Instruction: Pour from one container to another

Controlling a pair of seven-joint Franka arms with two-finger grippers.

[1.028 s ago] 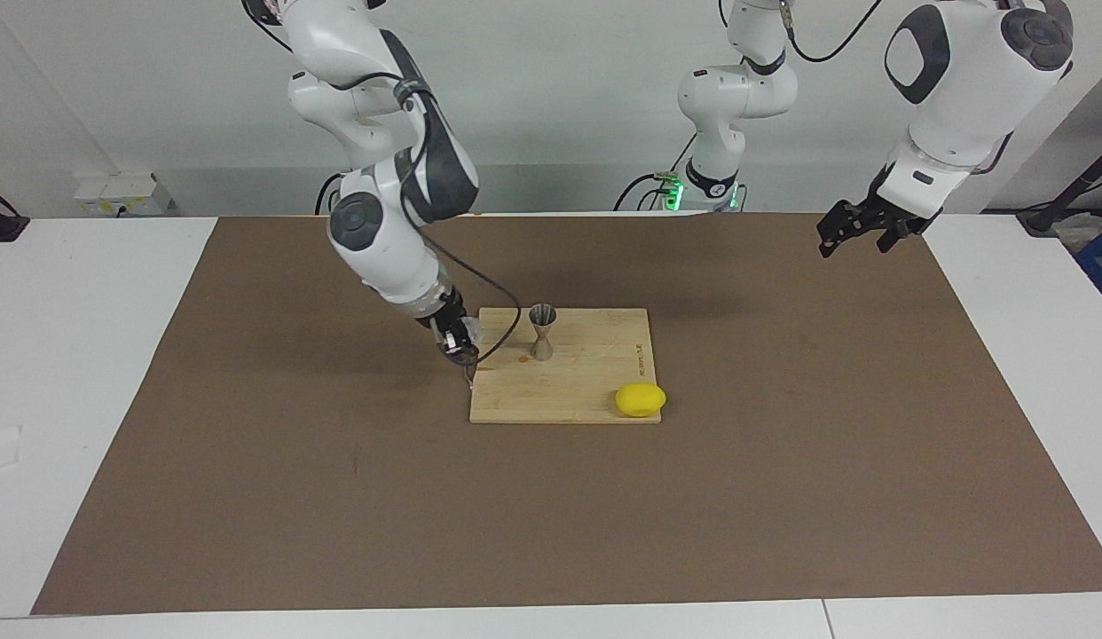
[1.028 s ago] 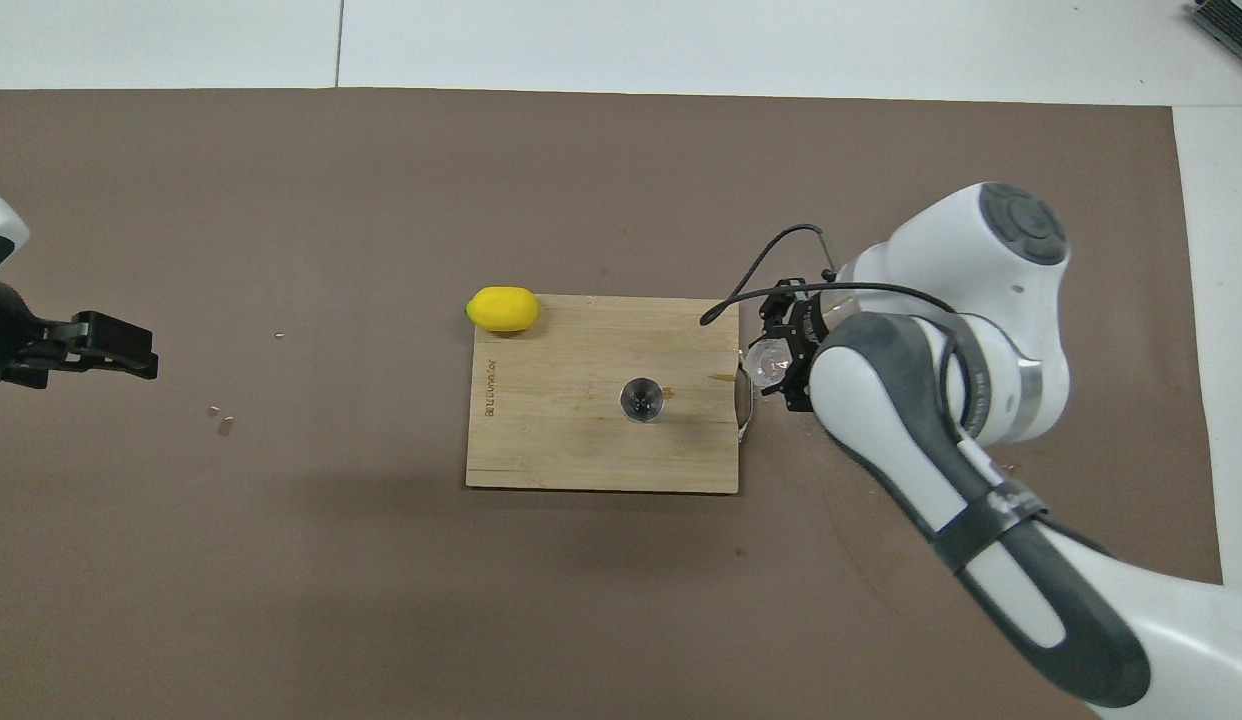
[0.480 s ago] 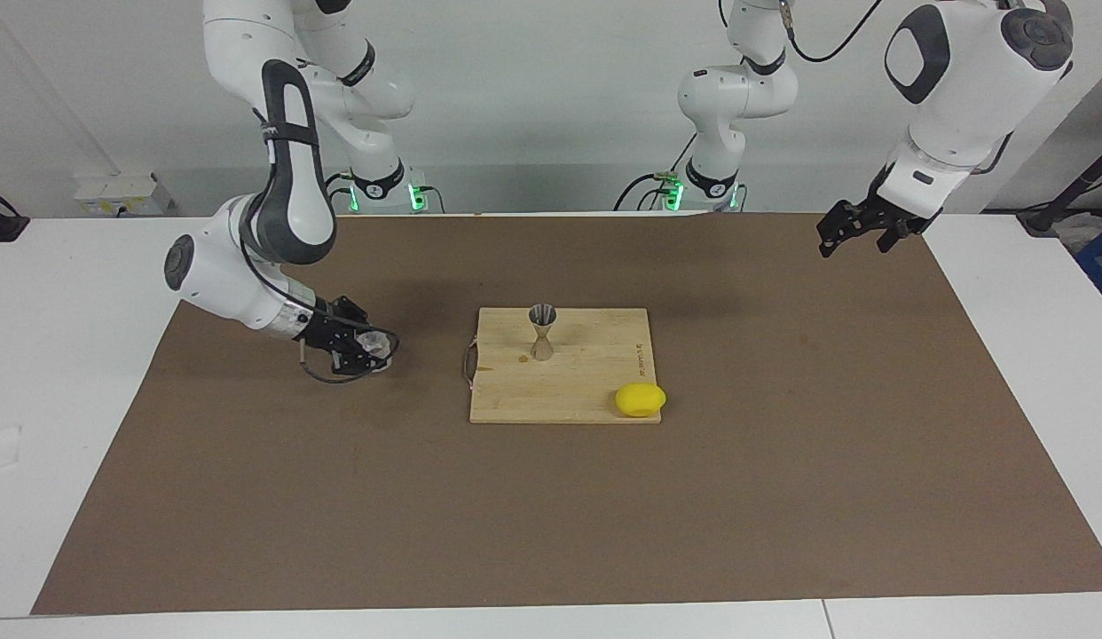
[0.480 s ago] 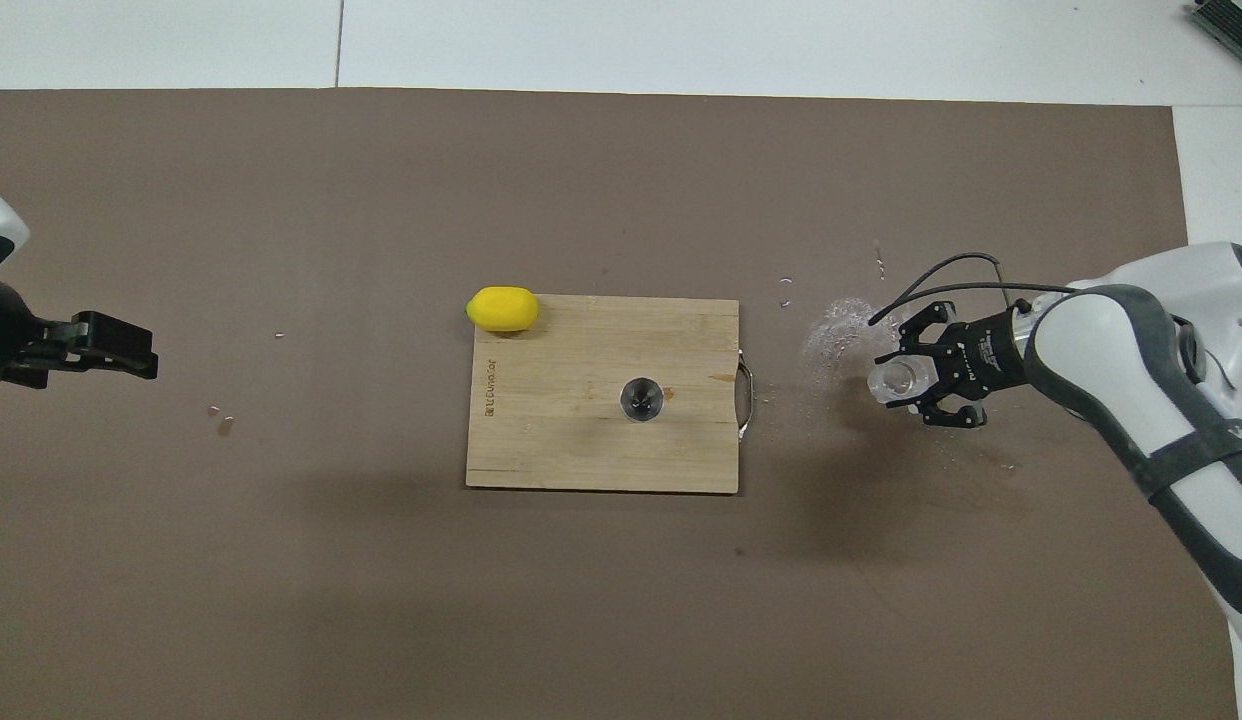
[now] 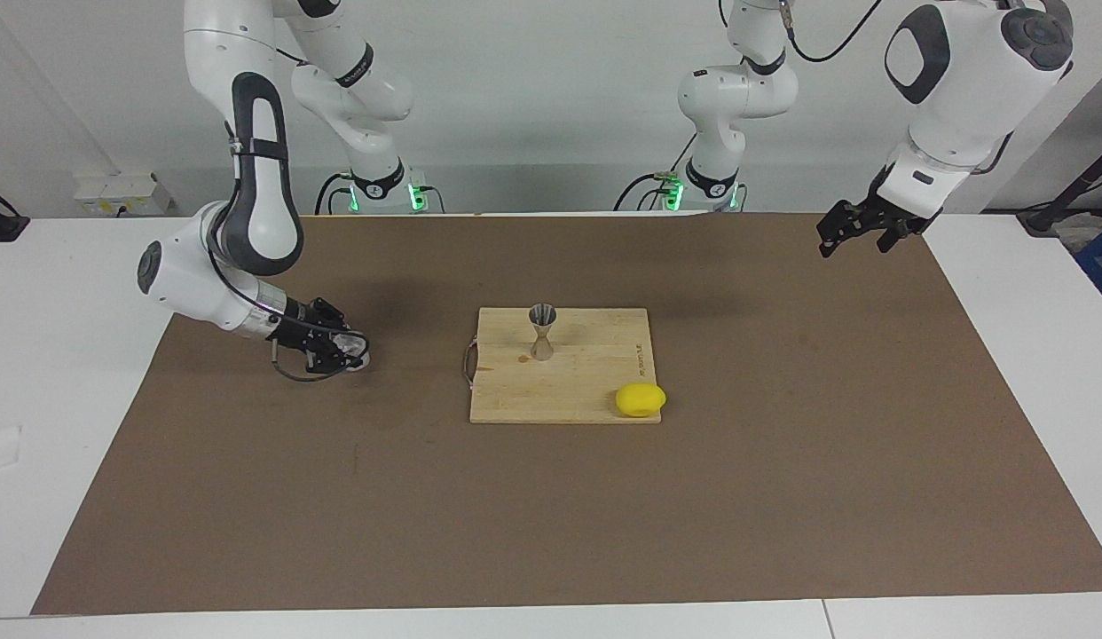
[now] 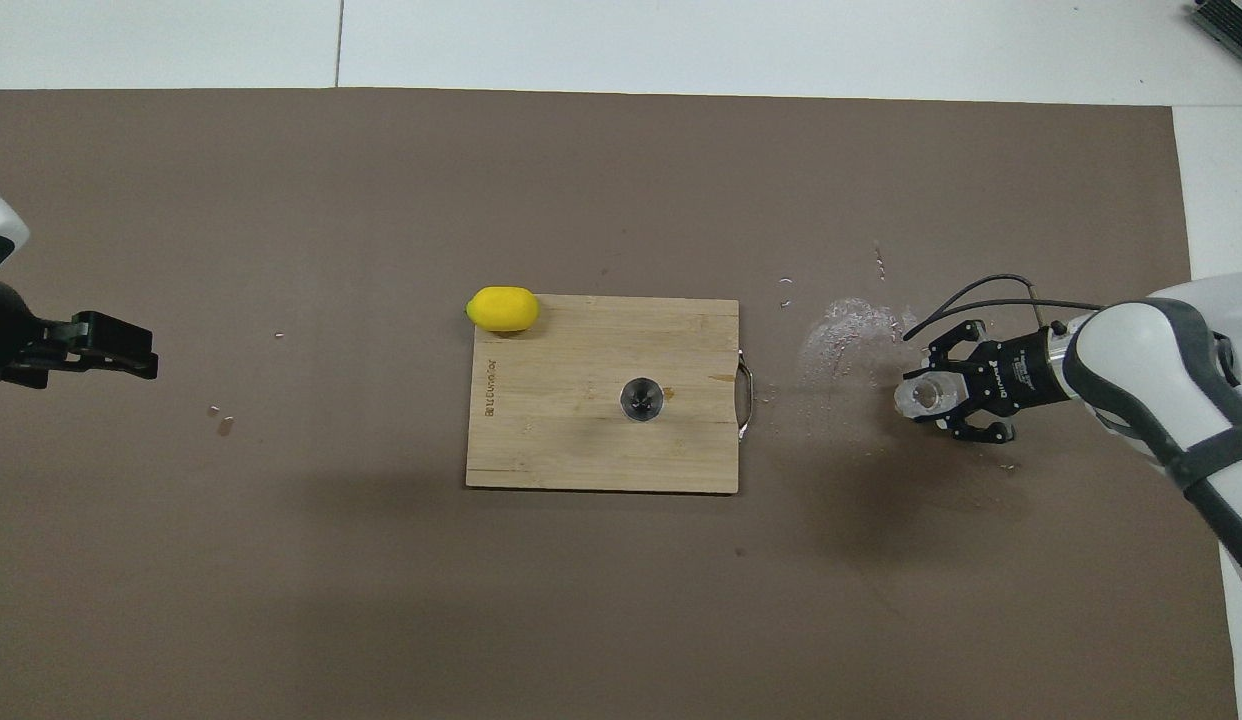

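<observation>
Brown matting (image 5: 782, 461) covers most of your white table (image 5: 72, 373), and a pale wall runs along the robots' end. Your wooden cutting board (image 5: 586, 390) lies in the middle of the mat, its metal handle (image 6: 746, 385) at the edge toward the right arm's end of the table. On the board the grey metal measuring cup (image 5: 542, 331) stands upright, and a yellow lemon (image 5: 641, 399) rests on the corner farthest from the robots, toward the left arm's end. Between the board's handle and your right gripper (image 5: 342, 349) you can see a patch of scattered pale specks (image 6: 841, 335) on the mat. That gripper sits low over the mat, well apart from the board, pinching the clear glass cup (image 6: 923, 396) between its fingers. Your left gripper (image 5: 857, 229) waits in the air over the mat's edge at its own end, fingers spread with nothing between them.
</observation>
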